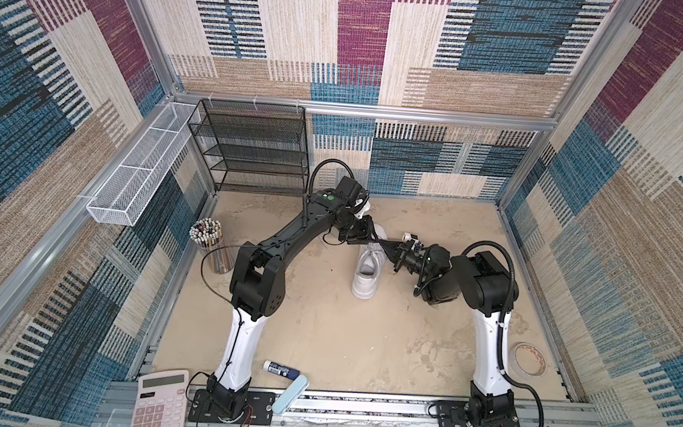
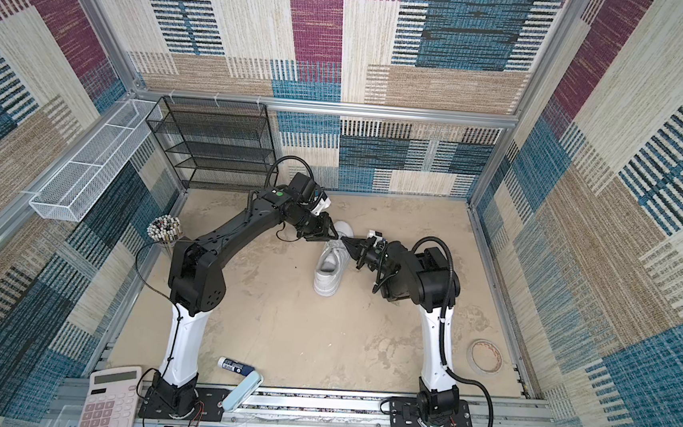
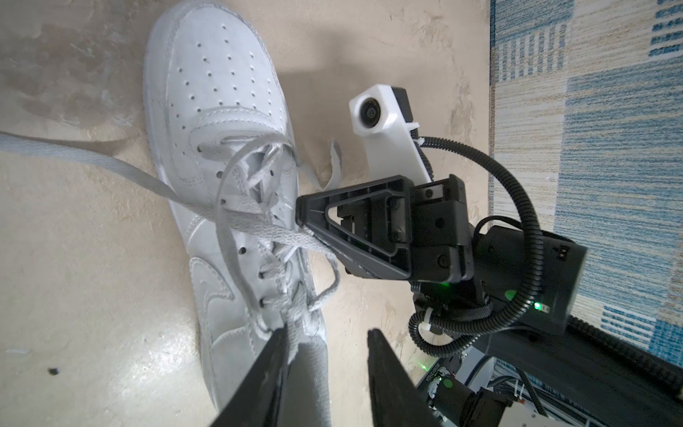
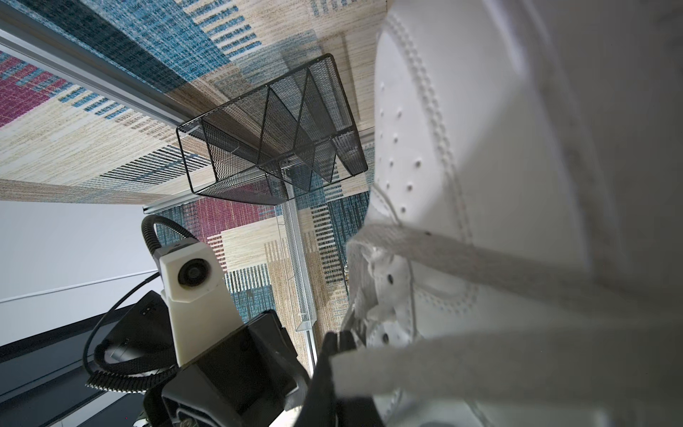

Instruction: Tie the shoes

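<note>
Under left claw (image 3: 325,345), right claw (image 3: 301,214): sneaker (image 3: 214,92) midfoot; lace (image 3: 111,162) pinched by right.

Sneaker (image 1: 365,275) (image 2: 329,274) front partly hidden in both top views; laces (image 4: 480,258) blurred, cropped in right wrist view.

Woven patchwork wall fabric (image 1: 362,37) in blue, magenta, beige and cream is seen on the left, right and far sides, held in a silver aluminium frame (image 1: 381,111). The mottled sandy-beige floor (image 1: 342,339) is evenly lit, with only soft shadows cast. A black wire-mesh shelf rack (image 1: 253,149) is set at the far left against the far wall, and a long white wire-mesh tray (image 1: 138,177) is hung on the left wall beside it.
</note>
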### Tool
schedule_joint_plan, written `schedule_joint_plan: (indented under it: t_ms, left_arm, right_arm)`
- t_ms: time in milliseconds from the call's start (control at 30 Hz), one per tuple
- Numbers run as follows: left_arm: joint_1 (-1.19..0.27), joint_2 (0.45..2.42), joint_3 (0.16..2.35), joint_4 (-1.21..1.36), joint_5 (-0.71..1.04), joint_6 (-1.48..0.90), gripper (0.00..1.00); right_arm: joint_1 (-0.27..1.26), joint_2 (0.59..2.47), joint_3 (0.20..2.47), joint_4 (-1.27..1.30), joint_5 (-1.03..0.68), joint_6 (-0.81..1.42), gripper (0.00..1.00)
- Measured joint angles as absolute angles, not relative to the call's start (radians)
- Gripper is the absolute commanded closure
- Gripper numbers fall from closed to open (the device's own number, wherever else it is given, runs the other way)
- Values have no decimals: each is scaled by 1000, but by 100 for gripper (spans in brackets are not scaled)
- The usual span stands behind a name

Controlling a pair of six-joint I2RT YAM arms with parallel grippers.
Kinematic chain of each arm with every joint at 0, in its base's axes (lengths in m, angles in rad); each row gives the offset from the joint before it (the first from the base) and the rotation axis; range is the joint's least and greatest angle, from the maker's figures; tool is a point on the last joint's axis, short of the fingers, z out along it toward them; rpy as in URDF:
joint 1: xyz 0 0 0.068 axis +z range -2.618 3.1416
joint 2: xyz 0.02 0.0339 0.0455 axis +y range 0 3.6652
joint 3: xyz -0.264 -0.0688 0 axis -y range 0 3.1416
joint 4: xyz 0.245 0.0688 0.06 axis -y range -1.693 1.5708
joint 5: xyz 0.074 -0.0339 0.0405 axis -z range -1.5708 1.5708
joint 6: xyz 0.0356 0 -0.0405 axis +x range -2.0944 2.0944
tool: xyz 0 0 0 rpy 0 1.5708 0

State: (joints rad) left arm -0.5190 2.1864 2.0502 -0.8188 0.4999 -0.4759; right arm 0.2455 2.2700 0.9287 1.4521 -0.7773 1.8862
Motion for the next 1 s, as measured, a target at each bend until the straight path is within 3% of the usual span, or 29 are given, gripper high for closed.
schedule_joint_plan:
  t_ms: [633, 1000]
  left_arm:
    - [-519, 2251, 2092, -815, 501, -475, 61]
    - [-519, 2252, 2102, -813, 505, -476, 66]
  right_arm:
    - [249, 2257, 929, 1452, -774, 1936, 100]
    - [252, 2252, 938, 1452, -774, 1940, 100]
